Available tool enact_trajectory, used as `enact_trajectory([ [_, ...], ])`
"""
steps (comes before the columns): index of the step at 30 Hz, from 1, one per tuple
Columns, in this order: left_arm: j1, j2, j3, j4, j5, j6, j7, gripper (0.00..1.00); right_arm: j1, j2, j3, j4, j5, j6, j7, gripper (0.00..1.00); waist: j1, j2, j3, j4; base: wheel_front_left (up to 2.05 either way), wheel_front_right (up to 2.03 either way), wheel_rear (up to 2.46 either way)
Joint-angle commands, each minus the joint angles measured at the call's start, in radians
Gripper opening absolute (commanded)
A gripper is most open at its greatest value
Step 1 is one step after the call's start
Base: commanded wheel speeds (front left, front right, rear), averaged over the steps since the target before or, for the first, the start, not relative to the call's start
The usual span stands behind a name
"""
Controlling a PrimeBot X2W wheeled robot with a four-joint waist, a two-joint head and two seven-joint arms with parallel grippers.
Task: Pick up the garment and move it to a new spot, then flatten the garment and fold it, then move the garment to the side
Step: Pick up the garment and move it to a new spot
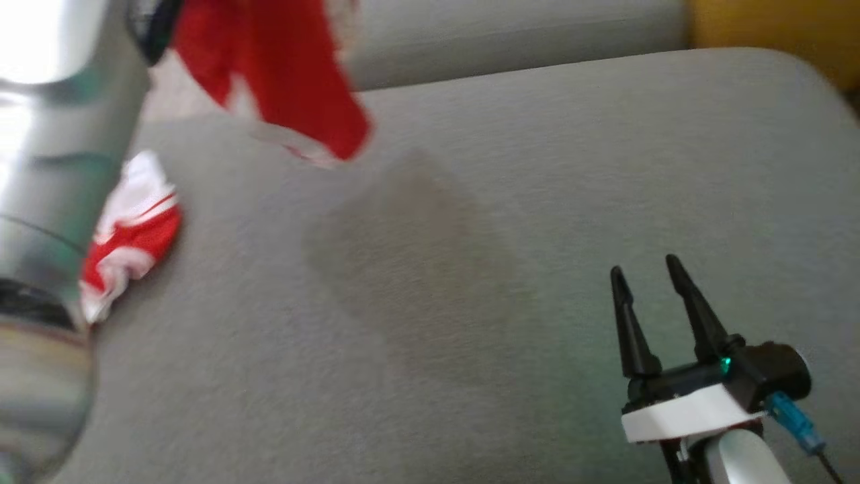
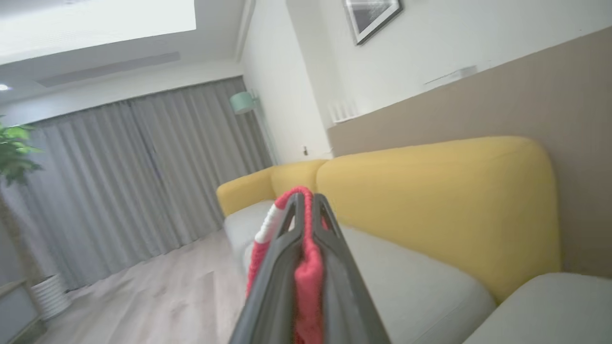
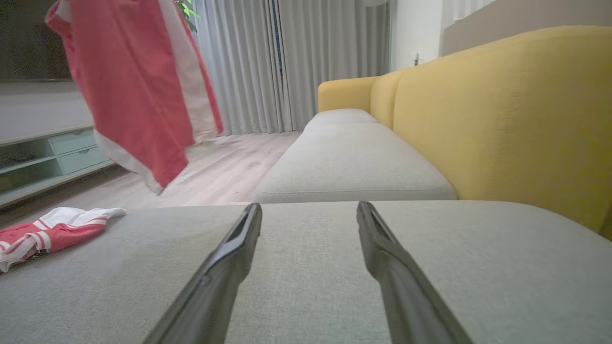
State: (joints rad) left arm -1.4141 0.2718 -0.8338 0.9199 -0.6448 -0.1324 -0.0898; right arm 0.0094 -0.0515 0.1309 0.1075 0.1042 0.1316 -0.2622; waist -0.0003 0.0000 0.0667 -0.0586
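The left gripper [image 2: 308, 198] pinches the red garment [image 1: 282, 74], which hangs high over the grey cushion [image 1: 470, 269], while the right gripper [image 1: 648, 267] sits low over that cushion with jaws apart, and a fast swing could shake the cloth loose.

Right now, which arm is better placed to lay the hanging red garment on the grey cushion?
Left. The left gripper is shut on the red garment, which hangs over the grey cushion. The right gripper is open, empty and apart from it.
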Motion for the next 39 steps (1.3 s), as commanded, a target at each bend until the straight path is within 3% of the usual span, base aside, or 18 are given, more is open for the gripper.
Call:
enact_trajectory([
  [1,-0.053,-0.003,0.022,-0.021,-0.032,0.002,-0.001,0.0,-0.019,0.001,0.035,-0.039,0.0,-0.001,0.0,1.0,0.0003,0.0,-0.052,-0.093,0.0,0.0,0.0],
  [7,0.079,-0.091,-0.05,-0.084,-0.08,0.002,-0.045,0.0,-0.022,0.001,0.056,-0.068,0.018,-0.001,0.0,1.0,0.0003,0.0,-0.013,-0.121,0.0,0.0,0.0],
  [18,0.643,-0.203,-0.189,-0.09,-0.128,0.02,-0.16,0.0,-0.03,0.001,0.006,-0.077,0.031,-0.001,0.0,1.0,0.0003,0.0,0.095,-0.066,0.0,0.0,0.0],
  [19,0.677,-0.208,-0.189,-0.094,-0.132,0.027,-0.164,0.27,-0.03,0.001,0.003,-0.075,0.029,-0.001,0.0,1.0,0.0003,0.0,0.099,-0.055,0.0,0.0,0.0],
  [20,0.7,-0.212,-0.189,-0.101,-0.127,0.04,-0.168,1.0,-0.03,0.001,-0.001,-0.072,0.027,-0.001,0.0,1.0,0.0003,0.0,0.1,-0.043,0.0,0.0,0.0],
  [27,0.89,-0.22,-0.014,-0.326,-0.041,0.159,-0.172,1.0,0.008,0.001,-0.041,-0.04,0.016,-0.001,0.0,1.0,0.0003,0.0,0.015,0.047,0.0,0.0,0.0],
  [28,0.89,-0.22,-0.014,-0.326,-0.041,0.159,-0.172,1.0,0.008,0.001,-0.041,-0.04,0.016,-0.001,0.0,1.0,0.0003,0.0,0.015,0.047,0.0,0.0,0.0],
  [29,0.964,-0.22,0.057,-0.395,0.01,0.197,-0.172,1.0,0.024,0.001,-0.051,-0.028,0.017,-0.001,0.0,1.0,0.0003,0.0,-0.027,0.069,0.0,0.0,0.0],
  [31,1.034,-0.215,0.136,-0.467,0.066,0.232,-0.172,1.0,0.041,0.001,-0.062,-0.015,0.022,-0.001,0.0,1.0,0.0003,0.0,-0.059,0.086,0.0,0.0,0.0],
  [32,1.034,-0.215,0.136,-0.467,0.066,0.232,-0.172,1.0,0.041,0.001,-0.062,-0.015,0.022,-0.001,0.0,1.0,0.0003,0.0,-0.059,0.086,0.0,0.0,0.0],
  [39,1.262,-0.2,0.391,-0.689,0.242,0.27,-0.172,1.0,0.078,0.001,-0.076,0.001,0.012,-0.001,0.0,1.0,0.0003,0.0,-0.142,0.121,0.0,0.0,0.0],
])
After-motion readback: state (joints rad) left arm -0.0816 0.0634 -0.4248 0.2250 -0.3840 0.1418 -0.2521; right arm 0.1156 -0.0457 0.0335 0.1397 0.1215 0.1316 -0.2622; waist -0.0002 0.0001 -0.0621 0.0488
